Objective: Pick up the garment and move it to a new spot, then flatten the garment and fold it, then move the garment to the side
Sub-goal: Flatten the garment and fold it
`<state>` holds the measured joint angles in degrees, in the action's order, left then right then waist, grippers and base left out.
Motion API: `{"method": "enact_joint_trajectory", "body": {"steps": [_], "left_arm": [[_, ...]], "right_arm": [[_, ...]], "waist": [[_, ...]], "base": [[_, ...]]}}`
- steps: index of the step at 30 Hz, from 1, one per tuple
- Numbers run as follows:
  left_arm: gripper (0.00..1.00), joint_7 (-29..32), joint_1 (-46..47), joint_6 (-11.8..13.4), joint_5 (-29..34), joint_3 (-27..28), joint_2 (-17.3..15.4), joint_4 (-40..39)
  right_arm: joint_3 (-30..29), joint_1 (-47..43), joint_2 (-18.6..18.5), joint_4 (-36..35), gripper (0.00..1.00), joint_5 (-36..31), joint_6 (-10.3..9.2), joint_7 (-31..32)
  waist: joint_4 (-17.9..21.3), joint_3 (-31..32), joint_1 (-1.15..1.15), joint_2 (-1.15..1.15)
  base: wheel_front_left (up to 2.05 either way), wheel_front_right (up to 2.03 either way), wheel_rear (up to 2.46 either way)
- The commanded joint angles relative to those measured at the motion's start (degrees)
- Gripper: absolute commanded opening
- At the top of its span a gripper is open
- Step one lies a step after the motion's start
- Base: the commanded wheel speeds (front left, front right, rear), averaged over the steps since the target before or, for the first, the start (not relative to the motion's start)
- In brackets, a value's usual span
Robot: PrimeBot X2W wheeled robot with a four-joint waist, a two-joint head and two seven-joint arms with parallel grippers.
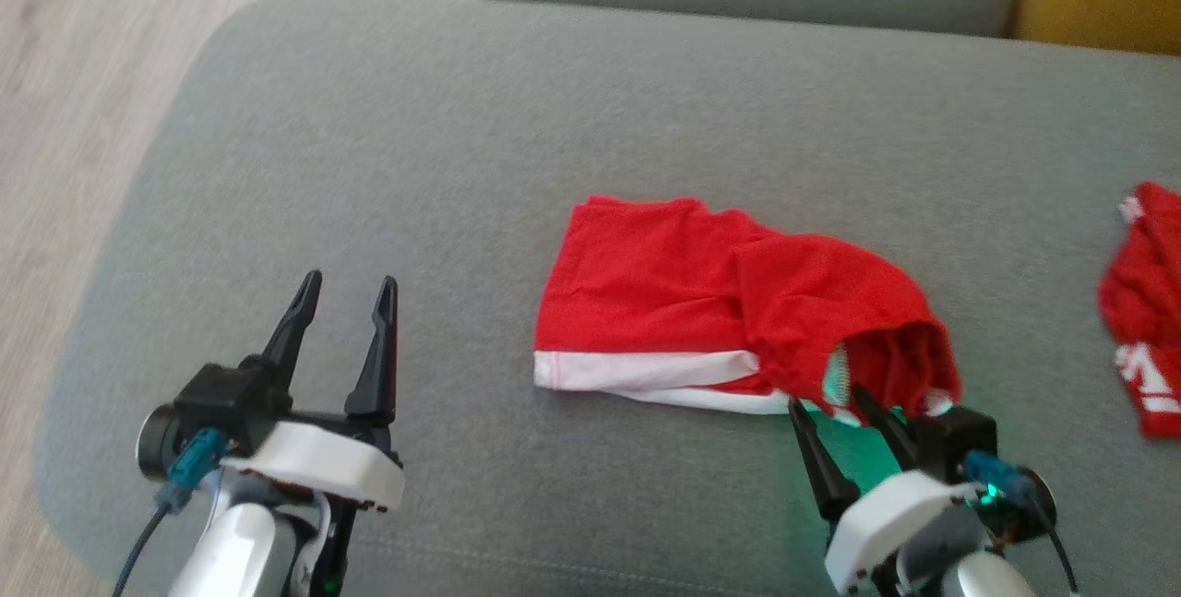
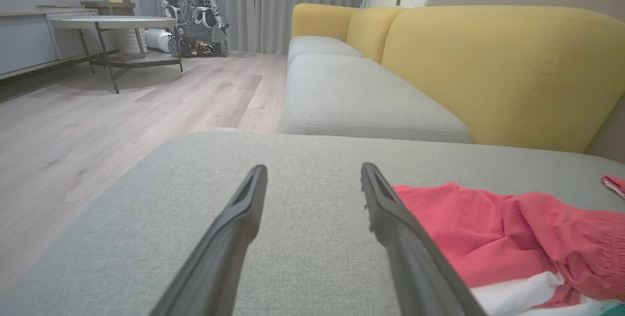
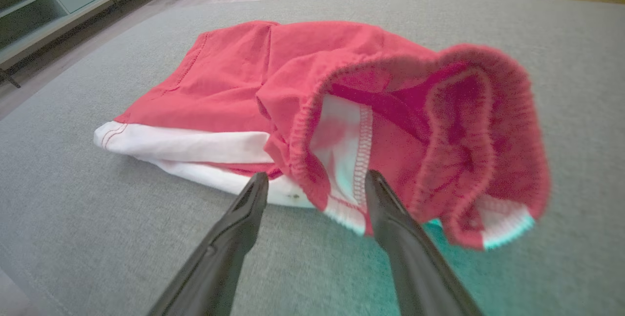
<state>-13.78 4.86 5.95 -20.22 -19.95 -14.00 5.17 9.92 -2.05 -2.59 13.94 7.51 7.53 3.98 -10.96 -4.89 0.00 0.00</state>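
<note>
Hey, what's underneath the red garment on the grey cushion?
The red garment lies on the grey cushion, whose fabric shows all around it. The patch directly beneath is covered, so anything there cannot be seen.

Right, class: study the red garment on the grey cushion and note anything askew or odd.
The red garment is uneven: its left half lies flat, but its right end is bunched and raised, the elastic edge gaping open beside the open right tool.
</note>
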Motion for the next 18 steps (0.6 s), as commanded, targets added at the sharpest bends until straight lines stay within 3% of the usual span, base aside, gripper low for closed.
{"method": "enact_joint_trajectory", "body": {"steps": [1,2,4,18], "left_arm": [[1.0,-0.8,3.2,-0.4,0.8,1.9,-0.4,-1.2],[1.0,-0.9,3.5,-0.6,0.9,1.8,-0.1,-1.0],[1.0,-1.0,3.9,-0.7,1.0,1.9,0.4,-0.6],[1.0,-1.2,4.2,-1.8,2.6,4.4,3.0,-1.0]], "right_arm": [[1.6,3.1,-0.3,-0.5,1.0,0.0,-0.04,-0.9],[1.5,3.7,-0.3,0.3,0.75,0.1,-0.04,-1.2],[1.5,4.6,-0.3,1.2,0.0,0.5,-0.04,-1.8],[-3.0,8.1,-0.3,-7.6,0.0,2.0,-0.04,-2.6]], "waist": [[-1.8,-1.7,0.0,0.0],[-2.2,-1.8,0.0,0.0],[-2.7,-2.1,0.0,0.0],[-1.3,-3.3,0.0,0.0]], "base": [[0.0,0.0,0.0],[0.0,0.0,0.0],[0.0,0.0,0.0],[0.0,0.0,0.0]]}}
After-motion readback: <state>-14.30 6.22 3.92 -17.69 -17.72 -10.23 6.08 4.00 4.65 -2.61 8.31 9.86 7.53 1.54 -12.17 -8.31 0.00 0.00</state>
